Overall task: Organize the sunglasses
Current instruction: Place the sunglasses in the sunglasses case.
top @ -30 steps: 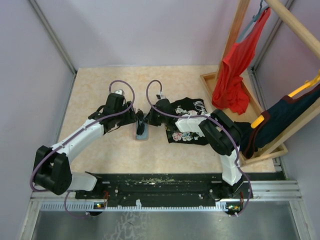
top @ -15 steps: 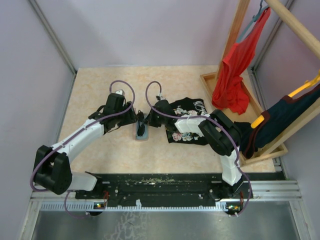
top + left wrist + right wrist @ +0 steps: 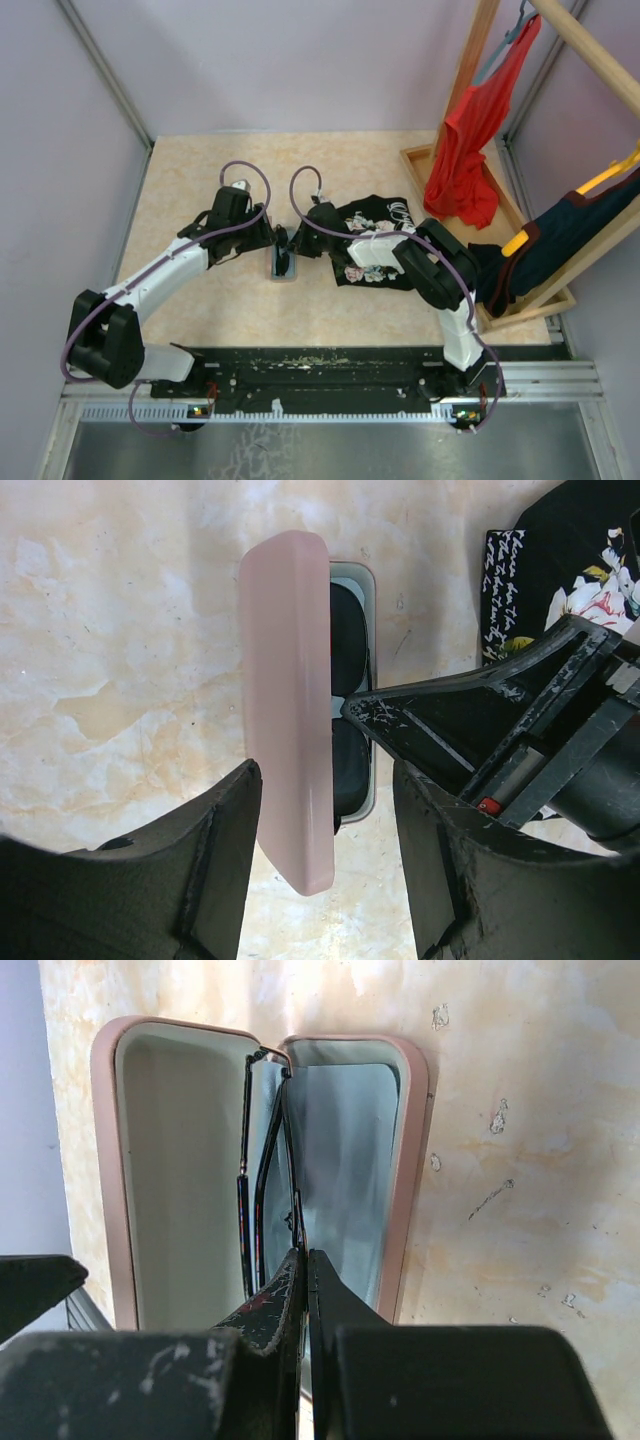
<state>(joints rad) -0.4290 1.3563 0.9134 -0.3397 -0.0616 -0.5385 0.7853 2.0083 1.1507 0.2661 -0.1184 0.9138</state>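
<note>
One step underway: seating thin dark wire-framed sunglasses [image 3: 347, 630] in open pink oblong case [image 3: 415, 1160]. Right hand [image 3: 305, 1260] pinched them; left hand [image 3: 325, 770] wide, astride lid [image 3: 285, 710]. Next called for clean release.

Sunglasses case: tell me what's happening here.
The right end effector pinches the sunglasses and holds them in the base of the open pink case, not yet released. The left end effector sits open around the raised lid; whether it touches is unclear. A black printed garment lies beside the case.
</note>
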